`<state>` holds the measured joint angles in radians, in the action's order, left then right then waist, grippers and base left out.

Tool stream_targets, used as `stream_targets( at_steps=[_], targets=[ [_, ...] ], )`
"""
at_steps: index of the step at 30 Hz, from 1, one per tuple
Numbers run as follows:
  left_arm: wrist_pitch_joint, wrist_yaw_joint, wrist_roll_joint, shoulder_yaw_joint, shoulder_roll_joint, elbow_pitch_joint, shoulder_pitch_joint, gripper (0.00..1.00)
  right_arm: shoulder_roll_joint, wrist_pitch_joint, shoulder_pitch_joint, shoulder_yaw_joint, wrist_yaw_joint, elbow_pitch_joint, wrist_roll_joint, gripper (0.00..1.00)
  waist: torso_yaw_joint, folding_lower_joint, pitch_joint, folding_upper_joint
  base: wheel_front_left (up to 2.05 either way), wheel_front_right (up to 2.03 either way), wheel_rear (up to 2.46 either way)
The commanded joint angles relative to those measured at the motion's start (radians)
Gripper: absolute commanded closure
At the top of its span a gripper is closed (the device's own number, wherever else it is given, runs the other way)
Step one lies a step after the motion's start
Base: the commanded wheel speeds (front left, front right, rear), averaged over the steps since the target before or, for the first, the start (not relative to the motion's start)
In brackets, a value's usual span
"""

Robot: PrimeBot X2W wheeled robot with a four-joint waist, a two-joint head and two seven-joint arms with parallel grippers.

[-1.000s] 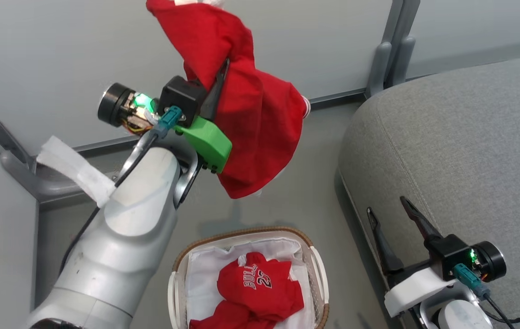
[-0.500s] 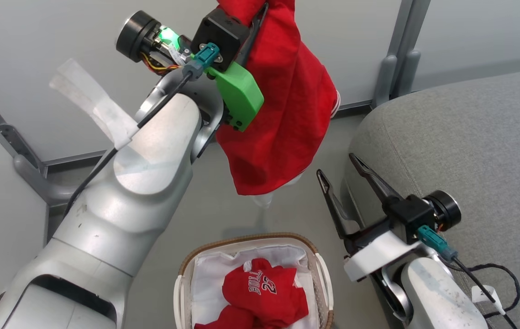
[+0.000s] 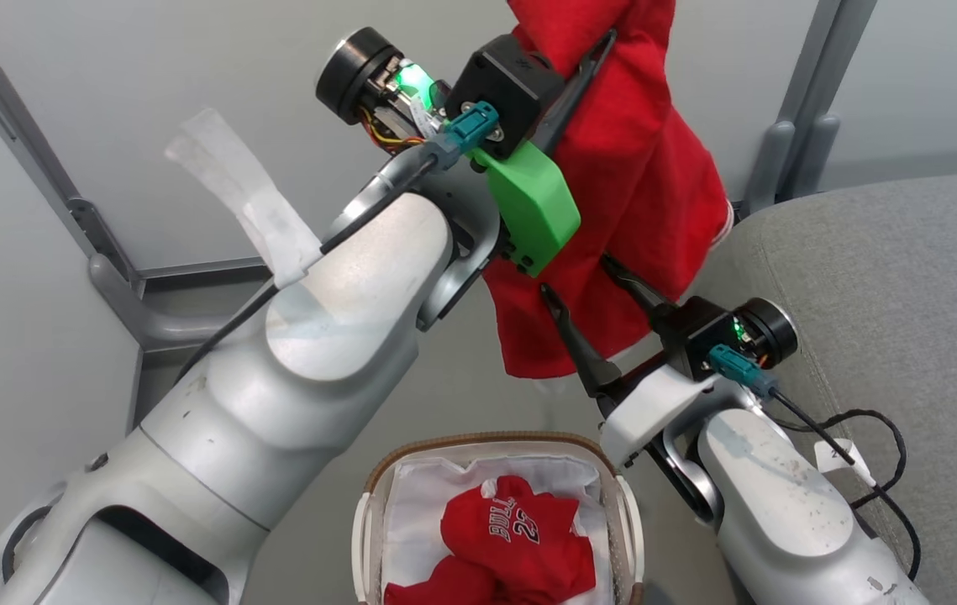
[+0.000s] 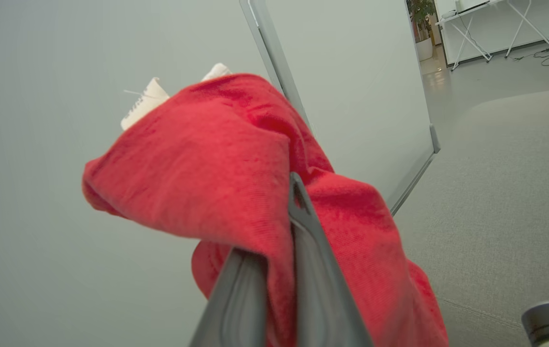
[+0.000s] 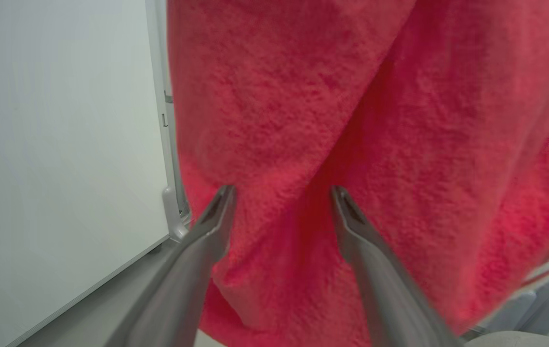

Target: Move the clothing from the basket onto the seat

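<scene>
High above the grey floor (image 3: 444,378), a bright red fabric garment with white trim (image 3: 638,193), draped and hanging free. Just beside the rounded left edge of the large grey upholstered seat cushion (image 3: 890,294), not resting on it. Pinched at its upper folds by the left pincer (image 3: 591,63), dark fingers closed on the cloth, fabric spilling over one of them. Lower down, the right pincer (image 3: 576,276), spread open, fingertips close against the garment's lower part, gripping nothing. Below, on the floor, a small oval basket with white perforated sides and a brown woven rim (image 3: 486,439), lined with white cloth (image 3: 419,512). Inside it, crumpled, a second red jersey printed "BULLS 23" (image 3: 520,538). Behind everything, pale grey wall panels (image 3: 192,101) in metal frames.
</scene>
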<state>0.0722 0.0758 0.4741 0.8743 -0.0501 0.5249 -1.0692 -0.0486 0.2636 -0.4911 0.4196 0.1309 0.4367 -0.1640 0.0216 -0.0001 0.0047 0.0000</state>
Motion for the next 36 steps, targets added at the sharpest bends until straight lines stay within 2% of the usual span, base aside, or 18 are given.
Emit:
stream_targets(
  at_steps=[1, 6, 7, 8, 9, 10, 18, 27, 29, 30, 36],
  targets=[
    [0.005, -0.012, 0.013, 0.013, -0.001, -0.009, -0.017, 1.00, -0.003, 0.002, -0.021, 0.004, 0.000, 0.013, -0.013, 0.00, 0.016, 0.0001, -0.003, 0.0000, 0.00, 0.00, 0.00],
    [0.019, -0.045, 0.069, 0.070, -0.001, -0.035, -0.011, 1.00, -0.003, 0.002, -0.083, 0.029, 0.000, 0.023, -0.050, 0.00, 0.033, 0.0001, -0.006, 0.0000, 0.00, 0.00, 0.00],
    [0.021, -0.049, 0.076, 0.080, -0.001, -0.037, -0.008, 1.00, -0.003, 0.002, -0.092, 0.033, 0.000, 0.019, -0.057, 0.51, 0.035, 0.0001, -0.007, 0.0000, 0.00, 0.00, 0.00],
    [0.025, -0.052, 0.084, 0.087, 0.000, -0.038, -0.005, 1.00, -0.003, 0.002, -0.098, 0.035, 0.000, 0.016, -0.060, 0.51, 0.035, 0.0001, -0.008, 0.0000, 0.00, 0.00, 0.00],
    [0.028, -0.056, 0.096, 0.092, -0.001, -0.039, 0.001, 1.00, -0.003, 0.002, -0.105, 0.034, 0.000, 0.011, -0.063, 0.85, 0.036, 0.0001, -0.009, 0.0000, 0.00, 0.00, 0.00],
    [0.030, -0.059, 0.105, 0.097, -0.001, -0.039, 0.004, 1.00, -0.004, 0.002, -0.111, 0.032, 0.000, 0.009, -0.058, 1.00, 0.036, 0.0001, -0.010, 0.0000, 0.00, 0.00, 0.00],
    [0.051, -0.079, 0.142, 0.109, -0.001, -0.004, 0.021, 1.00, -0.004, 0.002, -0.092, 0.020, 0.000, -0.020, -0.030, 1.00, 0.029, 0.0001, -0.019, 0.0000, 0.00, 0.00, 0.00],
    [0.077, -0.067, 0.173, 0.101, -0.009, 0.041, 0.055, 1.00, -0.004, 0.002, -0.071, -0.008, 0.000, -0.035, -0.021, 1.00, 0.013, 0.0001, -0.021, 0.0000, 0.00, 0.00, 0.00],
    [0.092, -0.056, 0.182, 0.099, -0.018, 0.044, 0.071, 0.45, -0.004, 0.002, -0.067, -0.016, 0.000, -0.044, -0.020, 1.00, 0.009, 0.0001, -0.020, 0.0000, 0.00, 0.00, 0.00],
    [0.102, -0.051, 0.186, 0.098, -0.027, 0.047, 0.083, 0.00, -0.004, 0.002, -0.061, -0.022, 0.000, -0.050, -0.018, 1.00, 0.007, 0.0001, -0.020, 0.0000, 0.00, 0.00, 0.00],
    [0.156, -0.039, 0.248, 0.056, -0.052, 0.061, 0.191, 0.00, -0.004, 0.002, -0.033, -0.076, 0.000, -0.072, -0.002, 1.00, -0.002, 0.0001, -0.019, 0.0000, 0.00, 0.00, 0.00]
  ],
)
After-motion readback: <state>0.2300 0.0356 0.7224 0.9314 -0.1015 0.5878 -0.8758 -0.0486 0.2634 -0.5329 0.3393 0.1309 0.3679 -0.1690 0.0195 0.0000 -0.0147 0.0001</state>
